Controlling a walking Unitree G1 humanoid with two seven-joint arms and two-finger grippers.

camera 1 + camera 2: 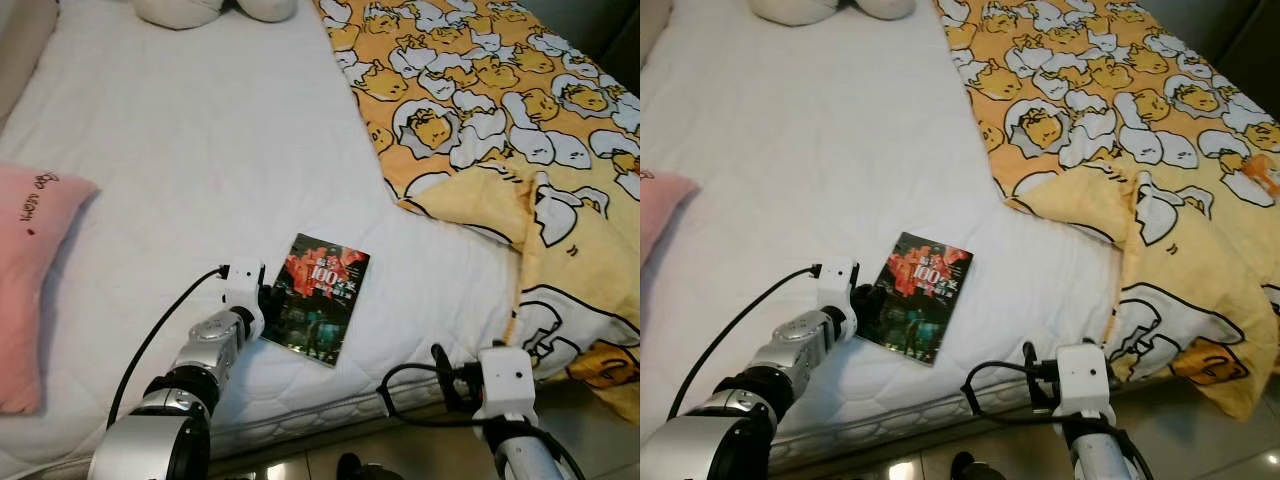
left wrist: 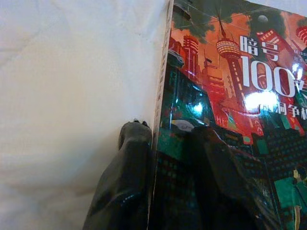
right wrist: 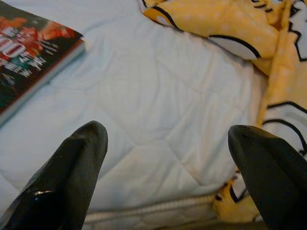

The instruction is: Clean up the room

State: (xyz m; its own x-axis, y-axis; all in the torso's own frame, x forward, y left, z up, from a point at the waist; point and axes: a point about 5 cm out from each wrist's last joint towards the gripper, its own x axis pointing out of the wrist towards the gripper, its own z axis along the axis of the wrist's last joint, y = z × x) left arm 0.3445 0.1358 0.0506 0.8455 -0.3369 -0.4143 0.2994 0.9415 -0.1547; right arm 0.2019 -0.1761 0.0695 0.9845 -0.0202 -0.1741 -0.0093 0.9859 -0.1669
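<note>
The left arm reaches forward over the white quilted mattress (image 1: 200, 150), its left gripper (image 2: 163, 158) open at the near left edge of the glossy red-and-green paperback book (image 1: 320, 297), one finger above the cover and one above the mattress. The right gripper (image 3: 168, 167) hovers at the mattress's near edge, fingers spread wide, beside the yellow cartoon-print blanket (image 1: 520, 130). A pink pillow (image 1: 30, 270) lies far left.

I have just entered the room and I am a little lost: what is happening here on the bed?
The robot stands at the bed's edge. Its left gripper is open at the near-left edge of a book lying on the white mattress. Its right gripper hangs open near the mattress edge, beside the yellow blanket.
</note>
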